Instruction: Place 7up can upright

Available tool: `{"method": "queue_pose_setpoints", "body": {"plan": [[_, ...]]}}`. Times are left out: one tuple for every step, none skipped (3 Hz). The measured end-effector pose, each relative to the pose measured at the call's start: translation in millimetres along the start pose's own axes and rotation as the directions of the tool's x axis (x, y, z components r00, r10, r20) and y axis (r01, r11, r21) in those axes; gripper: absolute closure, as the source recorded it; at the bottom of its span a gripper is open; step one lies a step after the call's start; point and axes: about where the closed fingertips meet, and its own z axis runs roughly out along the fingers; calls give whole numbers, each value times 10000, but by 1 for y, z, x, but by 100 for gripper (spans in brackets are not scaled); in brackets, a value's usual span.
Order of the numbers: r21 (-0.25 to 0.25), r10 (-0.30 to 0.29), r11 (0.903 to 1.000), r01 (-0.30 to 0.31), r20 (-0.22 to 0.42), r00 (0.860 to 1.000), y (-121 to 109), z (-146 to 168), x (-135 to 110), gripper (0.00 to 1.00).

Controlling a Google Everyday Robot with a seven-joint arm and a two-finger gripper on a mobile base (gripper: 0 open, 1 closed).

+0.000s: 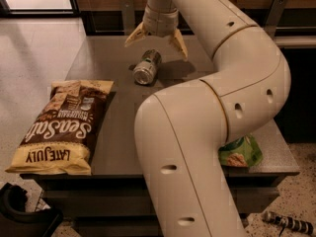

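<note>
The 7up can [147,67], silver with green markings, lies on its side on the dark grey table [103,58], its silver end facing me. My gripper [156,41] hangs just above and behind the can, its two yellowish fingers spread wide apart to either side. It is open and holds nothing. The can is not touched by the fingers.
A large brown Late July snack bag [64,125] lies flat at the table's front left. A green snack bag [240,153] shows at the front right, partly hidden behind my arm [212,117], which covers the table's right half. A dark wall runs behind the table.
</note>
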Motion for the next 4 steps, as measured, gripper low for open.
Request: {"method": "queue_pose_setpoints", "body": {"plan": [[-61, 142, 9999, -144, -277, 9995, -2, 8, 5, 0], [-127, 183, 9997, -190, -481, 9987, -2, 15, 9, 0], [-310, 21, 9995, -39, -567, 9984, 2, 23, 9, 0], [-512, -294, 9983, 269, -481, 9984, 2, 31, 5, 15]]}}
